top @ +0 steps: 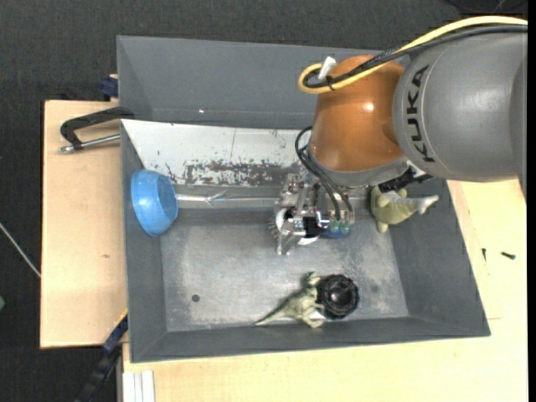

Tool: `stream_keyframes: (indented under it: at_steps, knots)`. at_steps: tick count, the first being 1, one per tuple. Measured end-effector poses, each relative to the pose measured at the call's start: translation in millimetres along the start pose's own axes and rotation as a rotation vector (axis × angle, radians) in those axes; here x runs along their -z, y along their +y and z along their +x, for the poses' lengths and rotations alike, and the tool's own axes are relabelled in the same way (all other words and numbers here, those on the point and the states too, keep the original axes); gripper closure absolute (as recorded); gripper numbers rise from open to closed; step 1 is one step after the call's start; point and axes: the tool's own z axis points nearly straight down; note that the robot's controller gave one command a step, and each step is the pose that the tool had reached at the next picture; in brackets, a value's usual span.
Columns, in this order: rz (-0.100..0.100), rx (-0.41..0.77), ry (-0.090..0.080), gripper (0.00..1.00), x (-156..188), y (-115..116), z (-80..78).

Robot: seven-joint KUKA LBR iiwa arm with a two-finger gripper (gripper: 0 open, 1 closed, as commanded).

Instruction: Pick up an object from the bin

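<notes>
inside grey metal bin: four loose things, well spread out. blue bowl tipped on its side against left wall, near foot of back wall. pale yellow-green toy figure at right side, partly tucked under the arm. green lizard-like toy lying at front wall, touching black round knob-like thing just right of it.

arm reaching in from right, wrist pointed down into bin, orange cover on wrist, yellow cable looped over it. gripper low over bare floor mid-bin, near foot of back wall, between bowl and pale toy, apart from both, well apart from lizard and black knob. small blue bit just right of gripper; cannot tell if loose thing or robot part. cannot tell whether gripper wide, narrow or holding something.

count: 1 bowl, 2 toy figures, 1 black round thing, 1 small blue bit, 1 arm, 1 gripper.
</notes>
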Motion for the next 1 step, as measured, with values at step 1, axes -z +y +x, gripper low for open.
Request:
stream_keyframes:
  at_steps: [1]
  knots:
    - [-0.001, 0.008, -0.015, 1.00, 60.2, 6.2, -2.3]
